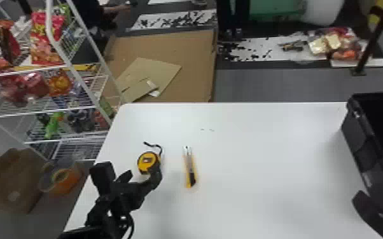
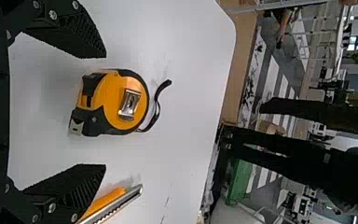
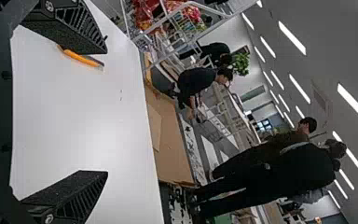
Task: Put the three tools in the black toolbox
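Tape measure (image 1: 145,162) lies toward the left side of the white table (image 1: 264,159), my left gripper (image 2: 106,111) standing wide at it, one finger to each side, no grip taken; just to its right lies the utility knife (image 1: 190,170), also unpacked; my right gripper (image 3: 107,111) is spread wide and empty; at the right edge sits the black toolbox (image 1: 356,127) — two tools left to load, by my count, and whether the third is inside I cannot tell, so at most one is done
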Robot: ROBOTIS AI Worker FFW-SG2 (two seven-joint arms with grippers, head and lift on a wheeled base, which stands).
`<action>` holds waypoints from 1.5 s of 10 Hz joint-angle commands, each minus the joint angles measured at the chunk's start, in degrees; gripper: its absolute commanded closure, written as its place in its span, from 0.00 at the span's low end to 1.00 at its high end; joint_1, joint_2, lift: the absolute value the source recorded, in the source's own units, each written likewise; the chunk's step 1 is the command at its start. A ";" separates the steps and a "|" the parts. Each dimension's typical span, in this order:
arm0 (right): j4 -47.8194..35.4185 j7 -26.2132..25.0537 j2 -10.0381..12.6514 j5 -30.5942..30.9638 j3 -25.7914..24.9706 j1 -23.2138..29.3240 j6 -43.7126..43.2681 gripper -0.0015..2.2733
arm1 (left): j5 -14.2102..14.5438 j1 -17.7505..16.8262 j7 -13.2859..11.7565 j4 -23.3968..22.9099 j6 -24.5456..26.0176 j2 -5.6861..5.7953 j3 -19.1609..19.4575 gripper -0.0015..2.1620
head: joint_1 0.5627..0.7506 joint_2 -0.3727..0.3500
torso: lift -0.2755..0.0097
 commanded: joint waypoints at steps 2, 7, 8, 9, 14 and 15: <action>0.09 0.00 -0.32 -0.05 -0.01 -0.06 -0.17 0.04 | 0.20 -0.53 0.80 0.87 -0.38 -0.15 0.09 0.08 | 0.70 0.83 | 0.77; 0.18 0.35 -0.59 -0.40 -0.27 0.11 -0.17 0.04 | 0.64 -3.17 1.77 5.62 -4.25 -0.15 0.27 0.08 | 0.70 0.84 | 0.77; 0.18 0.44 -0.59 -0.40 -0.27 0.29 -0.35 0.04 | 0.81 -3.52 1.68 6.32 -5.13 -0.15 0.27 0.08 | 0.70 0.84 | 0.77; 0.09 0.44 -0.59 -0.40 -0.36 0.29 -0.35 0.04 | 0.99 -4.13 1.68 7.03 -5.31 -0.15 0.27 0.08 | 0.70 0.84 | 0.77; 0.27 0.88 -0.59 -0.40 -0.53 0.38 -0.88 0.04 | 1.25 -6.68 1.77 9.93 -5.31 -0.15 0.35 0.08 | 0.70 0.83 | 0.77; 0.35 0.88 -0.59 -0.40 -0.62 0.38 -1.05 0.04 | 1.17 -7.21 2.12 10.45 -5.31 -0.15 0.35 0.08 | 0.70 0.83 | 0.77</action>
